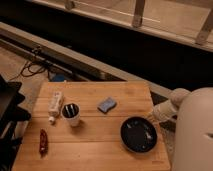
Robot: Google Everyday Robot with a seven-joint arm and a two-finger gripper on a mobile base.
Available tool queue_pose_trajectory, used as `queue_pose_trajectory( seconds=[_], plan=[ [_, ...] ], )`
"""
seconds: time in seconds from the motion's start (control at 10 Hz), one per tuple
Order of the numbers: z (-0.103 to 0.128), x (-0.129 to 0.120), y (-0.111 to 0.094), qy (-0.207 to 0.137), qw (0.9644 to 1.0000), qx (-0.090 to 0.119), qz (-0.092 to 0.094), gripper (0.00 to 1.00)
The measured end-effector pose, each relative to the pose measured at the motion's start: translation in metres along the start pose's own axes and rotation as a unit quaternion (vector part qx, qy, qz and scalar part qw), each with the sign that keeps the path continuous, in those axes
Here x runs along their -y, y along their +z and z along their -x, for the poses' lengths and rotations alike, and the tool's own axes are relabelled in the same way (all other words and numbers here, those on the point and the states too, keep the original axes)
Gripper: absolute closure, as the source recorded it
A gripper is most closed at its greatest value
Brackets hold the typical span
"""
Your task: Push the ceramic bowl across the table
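The ceramic bowl (138,134) is wide, black and shallow, and sits near the right front corner of the wooden table (95,152). My gripper (150,119) is at the end of the white arm (167,108), which reaches in from the right. It is at the bowl's upper right rim and looks to be touching it. The gripper shows as a pale shape against the bowl.
A small white cup (71,114) stands left of centre, with a blue sponge (106,104) behind the bowl. A white bottle (55,104) and a red tool (43,140) lie at the left. A black chair (7,117) stands off the left edge, with cables (35,67) on the floor.
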Motion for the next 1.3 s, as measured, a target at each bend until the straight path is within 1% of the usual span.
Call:
queue_pose_trajectory(
  seconds=[0.5, 0.7, 0.9, 1.1, 1.2, 1.3],
  plan=[
    [-0.035, -0.030, 0.019, -0.026, 0.9994, -0.024, -0.007, 0.93],
    [-0.040, -0.033, 0.020, -0.031, 0.9991, -0.028, -0.008, 0.93],
    [-0.051, -0.044, 0.026, -0.043, 0.9985, -0.033, -0.009, 0.93],
    [-0.060, -0.049, 0.031, -0.049, 0.9980, -0.038, -0.009, 0.84],
    [-0.066, -0.053, 0.034, -0.056, 0.9975, -0.042, -0.011, 0.85],
    [-0.072, -0.059, 0.038, -0.062, 0.9970, -0.045, -0.011, 0.84]
  ],
)
